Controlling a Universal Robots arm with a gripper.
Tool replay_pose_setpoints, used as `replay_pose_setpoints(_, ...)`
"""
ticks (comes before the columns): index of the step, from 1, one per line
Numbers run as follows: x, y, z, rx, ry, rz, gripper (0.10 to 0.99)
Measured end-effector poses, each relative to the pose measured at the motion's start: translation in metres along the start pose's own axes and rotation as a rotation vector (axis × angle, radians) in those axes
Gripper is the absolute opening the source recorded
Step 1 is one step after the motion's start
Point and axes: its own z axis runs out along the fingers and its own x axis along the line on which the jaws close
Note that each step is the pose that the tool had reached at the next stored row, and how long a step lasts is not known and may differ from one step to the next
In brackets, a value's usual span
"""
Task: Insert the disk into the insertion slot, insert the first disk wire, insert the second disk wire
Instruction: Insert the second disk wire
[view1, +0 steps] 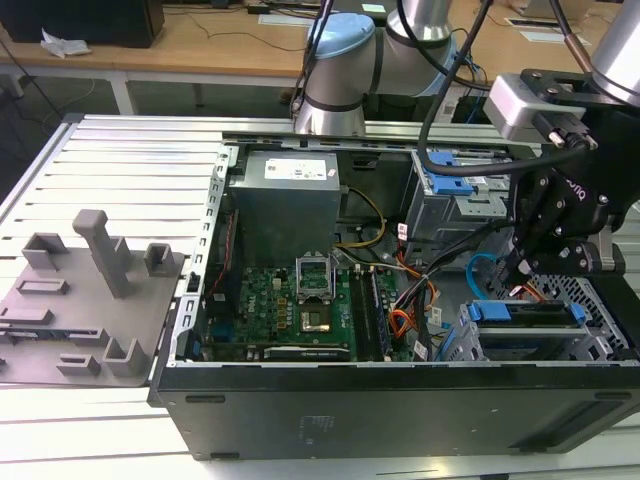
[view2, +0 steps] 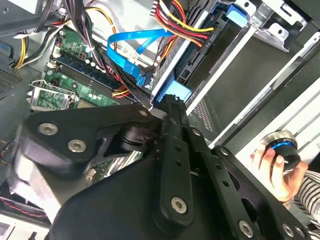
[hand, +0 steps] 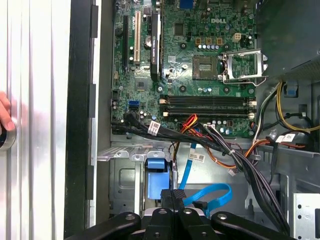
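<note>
The flat silver hard drive (view1: 525, 312), clipped in a bright blue plastic frame, lies inside the silver perforated sheet-metal drive cage (view1: 590, 300), with the frame's blue edge showing at the cage's mouth. It looks seated, or very nearly so. The black pincer (hand: 172, 196) hangs at that mouth, its fingers pressed together with nothing between them and its tips just beside the frame's blue tab.

The thin, flat, bright blue cable (hand: 212, 192) loops just outside the cage mouth, with its small dark plug close by the pincer's tips. Whether that plug is mated I cannot tell. The orange and black wire bundle (view1: 398, 322) hangs farther from the cage, over the green motherboard (view1: 290, 300).

By my judgement the hard drive is rigid, fairly heavy for its bulk, and sensitive to knocks. It is best held or pushed by the plastic frame, not by its labelled face. Both leads look limp and springy, so the firm plug body gives the only sure hold; pulling on the wires themselves would strain them.
</note>
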Motion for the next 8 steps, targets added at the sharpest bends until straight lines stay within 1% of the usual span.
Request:
replay_pose_setpoints(1, 0.0, 0.0001, 0.0, 0.0, -0.0001, 0.0, 0.235)
replay_pose_setpoints(2, 0.0, 0.0002, 0.0, 0.0, -0.0001, 0.0, 0.235)
replay_pose_setpoints(3, 0.0, 0.0002, 0.0, 0.0, -0.0001, 0.0, 0.302)
replay_pose_setpoints(4, 0.0, 0.0003, 0.0, 0.0, 0.0, 0.0, 0.302)
replay_pose_setpoints(5, -0.0001, 0.0023, 0.0002, 0.0, -0.0001, 0.0, 0.302)
replay_pose_setpoints(6, 0.0001, 0.0077, 0.0004, 0.0, -0.0001, 0.0, 0.302)
replay_pose_setpoints(7, 0.0002, 0.0094, 0.0005, 0.0, 0.0, -0.001, 0.302)
replay_pose_setpoints(8, 0.0002, 0.0094, 0.0005, 0.0, 0.0001, -0.001, 0.302)
